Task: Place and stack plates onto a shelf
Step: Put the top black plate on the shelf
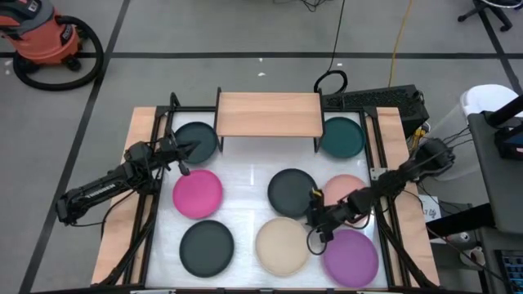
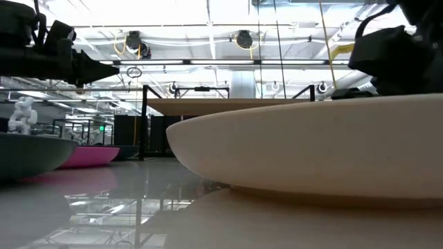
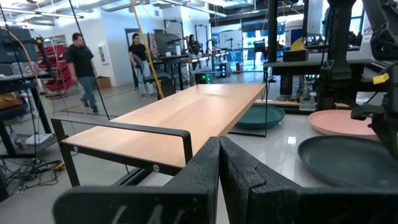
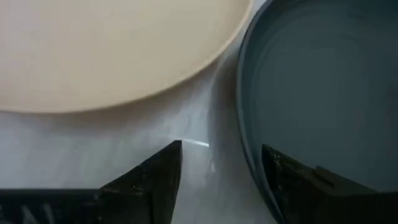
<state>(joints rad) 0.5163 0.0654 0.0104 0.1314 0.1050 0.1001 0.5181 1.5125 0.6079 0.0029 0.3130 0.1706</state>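
The light-wood shelf (image 1: 268,114) stands bare at the table's far middle. A dark teal plate (image 1: 196,140) lies to its left and a teal plate (image 1: 341,137) to its right. Magenta (image 1: 198,193), charcoal (image 1: 292,192), salmon pink (image 1: 347,189), dark (image 1: 206,247), beige (image 1: 282,245) and purple (image 1: 351,257) plates lie flat on the white top. My left gripper (image 1: 183,155) is shut and empty, raised by the dark teal plate. My right gripper (image 4: 224,155) is open and low, one finger on each side of the charcoal plate's near rim (image 4: 245,149), beside the beige plate (image 4: 112,56).
Black frame rails (image 1: 151,204) run along both table sides, outside the plates. The shelf's black legs (image 3: 189,146) stand at its corners. The shelf top (image 3: 180,115) is bare. Cables and a black box (image 1: 384,102) lie at the back right. People walk in the room behind.
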